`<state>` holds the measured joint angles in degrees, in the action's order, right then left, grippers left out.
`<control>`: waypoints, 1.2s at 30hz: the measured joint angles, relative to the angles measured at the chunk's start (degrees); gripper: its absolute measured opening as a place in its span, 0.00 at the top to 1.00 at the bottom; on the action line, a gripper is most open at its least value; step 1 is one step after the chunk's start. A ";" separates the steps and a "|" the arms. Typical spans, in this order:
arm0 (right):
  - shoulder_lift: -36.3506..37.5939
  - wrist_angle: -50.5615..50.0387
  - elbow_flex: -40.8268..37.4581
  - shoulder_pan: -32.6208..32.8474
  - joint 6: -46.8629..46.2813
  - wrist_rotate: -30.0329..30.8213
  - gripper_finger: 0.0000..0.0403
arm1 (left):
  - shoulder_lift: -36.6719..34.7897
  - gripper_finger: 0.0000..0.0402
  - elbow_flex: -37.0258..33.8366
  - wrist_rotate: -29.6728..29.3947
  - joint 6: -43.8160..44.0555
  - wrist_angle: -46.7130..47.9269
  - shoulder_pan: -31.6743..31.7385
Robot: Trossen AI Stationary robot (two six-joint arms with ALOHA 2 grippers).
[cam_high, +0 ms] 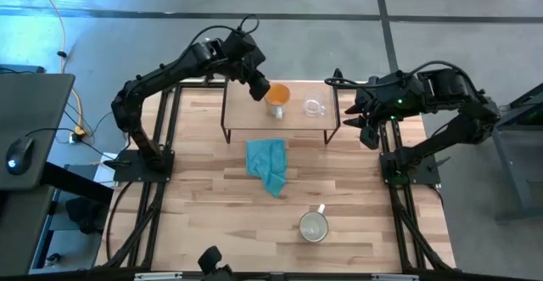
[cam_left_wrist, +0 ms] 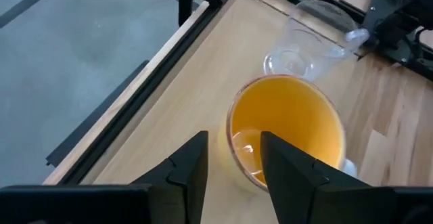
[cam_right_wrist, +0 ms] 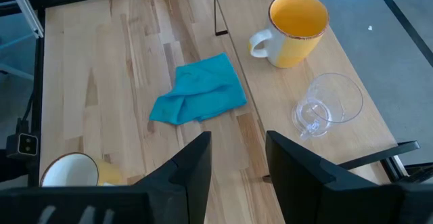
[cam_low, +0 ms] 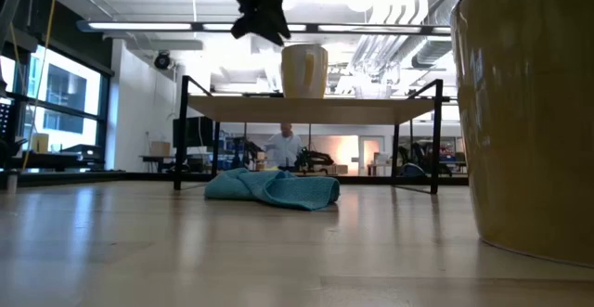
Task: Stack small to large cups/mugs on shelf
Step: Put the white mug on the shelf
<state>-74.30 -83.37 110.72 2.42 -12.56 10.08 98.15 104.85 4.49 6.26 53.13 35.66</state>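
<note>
your left gripper hangs open, holding nothing, just left of the orange mug on the shelf, glass cup beside it; right gripper open too, off the shelf's right end; cream mug on the near counter.

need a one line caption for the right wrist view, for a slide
Orange mug and clear glass cup stand side by side on the shelf; teal cloth and cream mug remain on the table.
</note>
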 joint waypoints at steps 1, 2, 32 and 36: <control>0.02 0.00 0.00 0.00 0.00 0.00 0.67 | 0.00 0.69 1.04 0.02 -0.08 1.08 0.00; 0.02 0.00 0.00 0.00 0.00 0.00 0.67 | 0.00 0.69 2.13 0.21 -0.38 2.31 0.00; -1.31 -6.41 -0.02 0.00 -16.08 -7.06 0.67 | -3.98 0.69 8.23 11.25 1.53 25.87 -25.15; -2.05 -6.37 -0.02 0.00 -17.16 -7.04 0.67 | -4.00 0.69 7.61 9.88 3.59 18.32 -30.00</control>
<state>-76.35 -89.74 110.69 2.42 -29.72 3.04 94.15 112.46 14.37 9.85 71.45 5.66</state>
